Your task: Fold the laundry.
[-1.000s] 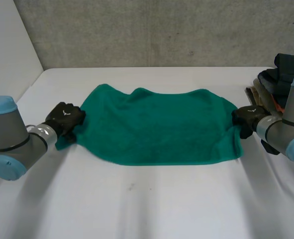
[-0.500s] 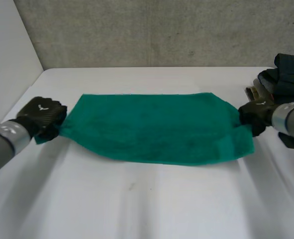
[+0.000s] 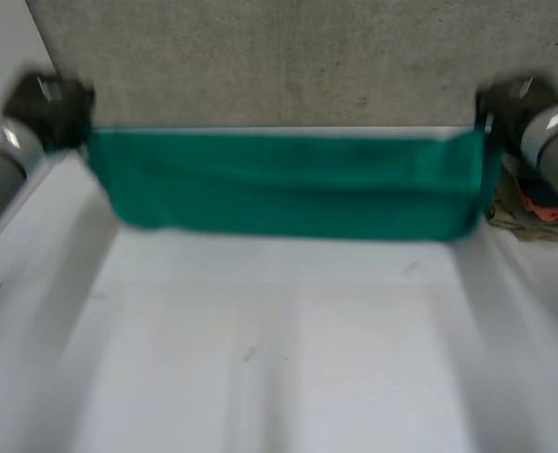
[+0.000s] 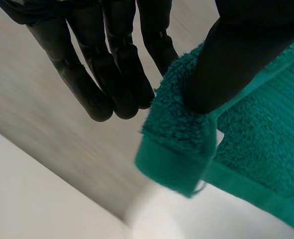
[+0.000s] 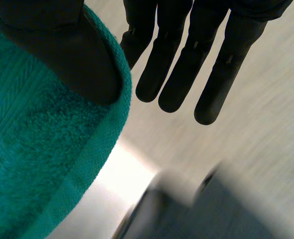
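In the head view the green towel (image 3: 288, 184) hangs taut across the upper frame, left hand (image 3: 50, 106) upper left, right hand (image 3: 510, 102) upper right. I'd say that is to flatten it for folding. A clothes pile (image 3: 533, 208) sits at the right edge.

In the left wrist view the thumb (image 4: 231, 55) pinches a towel corner, with the fingers (image 4: 112, 69) straight beside it.

The right wrist view shows the same pinch on its corner.

The towel (image 3: 288, 184) hangs above the far side of the table (image 3: 279, 359), with the left hand (image 3: 47, 109) at its left corner and the right hand (image 3: 510, 104) at its right corner. A clothes pile (image 3: 533, 208) lies at the far right.
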`<state>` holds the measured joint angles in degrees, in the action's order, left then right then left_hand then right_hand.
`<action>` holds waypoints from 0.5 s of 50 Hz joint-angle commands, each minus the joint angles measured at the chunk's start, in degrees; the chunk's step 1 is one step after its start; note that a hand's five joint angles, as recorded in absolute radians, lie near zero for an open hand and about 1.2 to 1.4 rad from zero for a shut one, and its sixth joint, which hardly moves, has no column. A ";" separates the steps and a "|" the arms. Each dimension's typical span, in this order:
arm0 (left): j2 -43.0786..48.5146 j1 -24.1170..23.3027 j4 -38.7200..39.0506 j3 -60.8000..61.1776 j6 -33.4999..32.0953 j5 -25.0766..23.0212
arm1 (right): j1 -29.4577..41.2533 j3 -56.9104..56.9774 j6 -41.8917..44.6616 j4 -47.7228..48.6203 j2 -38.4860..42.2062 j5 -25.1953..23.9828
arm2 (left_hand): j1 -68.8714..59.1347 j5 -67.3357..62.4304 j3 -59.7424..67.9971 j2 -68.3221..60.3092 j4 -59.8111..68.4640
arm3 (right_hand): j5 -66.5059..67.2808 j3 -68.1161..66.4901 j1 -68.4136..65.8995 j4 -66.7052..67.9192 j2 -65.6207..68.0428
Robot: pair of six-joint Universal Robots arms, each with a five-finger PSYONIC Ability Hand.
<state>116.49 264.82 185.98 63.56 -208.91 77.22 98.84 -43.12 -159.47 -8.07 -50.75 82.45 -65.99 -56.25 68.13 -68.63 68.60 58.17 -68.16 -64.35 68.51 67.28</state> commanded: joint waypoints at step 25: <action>1.89 3.06 20.21 32.06 10.01 -4.53 | -1.19 -5.65 4.60 -9.34 14.01 -8.27 | -14.01 -13.75 11.87 -11.37 11.40 | 11.83 -11.84 -15.65 11.49 12.72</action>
<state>114.74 266.48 201.44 90.30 -196.60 73.83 97.96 -41.68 -163.63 -18.66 -39.89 74.69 -65.99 -56.25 68.14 -68.69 68.62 58.47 -68.16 -64.35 68.53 67.28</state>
